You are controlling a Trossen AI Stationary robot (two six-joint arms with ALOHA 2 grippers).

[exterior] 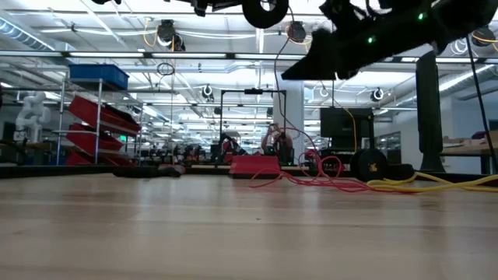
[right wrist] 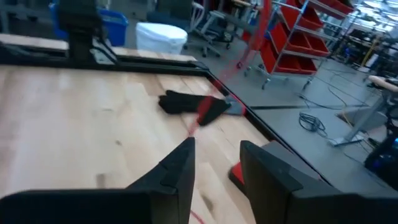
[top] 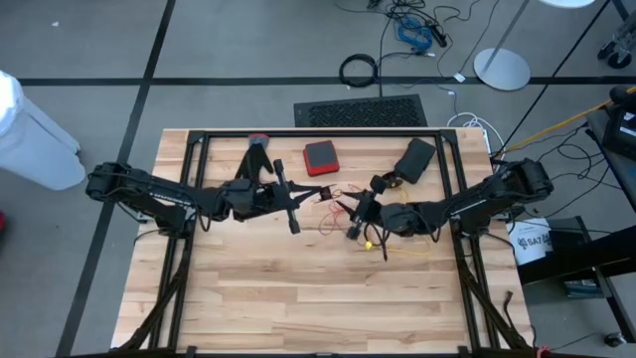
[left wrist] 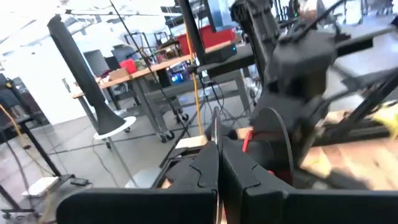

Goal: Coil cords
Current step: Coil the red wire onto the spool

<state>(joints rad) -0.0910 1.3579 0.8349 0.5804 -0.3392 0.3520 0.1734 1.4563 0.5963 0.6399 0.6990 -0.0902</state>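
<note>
A thin red cord (top: 323, 191) runs from my left gripper (top: 303, 197) at mid-table. It drops in loose loops (exterior: 311, 173) onto the wood. My left gripper (left wrist: 217, 165) is shut on it, held above the table. My right gripper (top: 350, 211) faces it from the right, just beside the cord. Its fingers (right wrist: 216, 168) are open with nothing between them, and the red cord (right wrist: 205, 106) passes beyond their tips. A yellow cord (top: 388, 247) (exterior: 436, 183) lies in a loose heap on the table under the right arm. My left gripper pinches the red cord between its two shut fingers, and a thin strand (left wrist: 214, 127) comes out right at their tips. The fingers point level, coming from the table's left. Below the hold the cord (exterior: 278, 101) hangs slack down to its loops on the table.
A red box (top: 320, 157) sits at the far middle and a black device (top: 415, 159) at the far right. A black glove (top: 256, 149) lies at the far edge by the black frame rail (top: 318, 134). The near half of the table shows bare wood (top: 318, 298).
</note>
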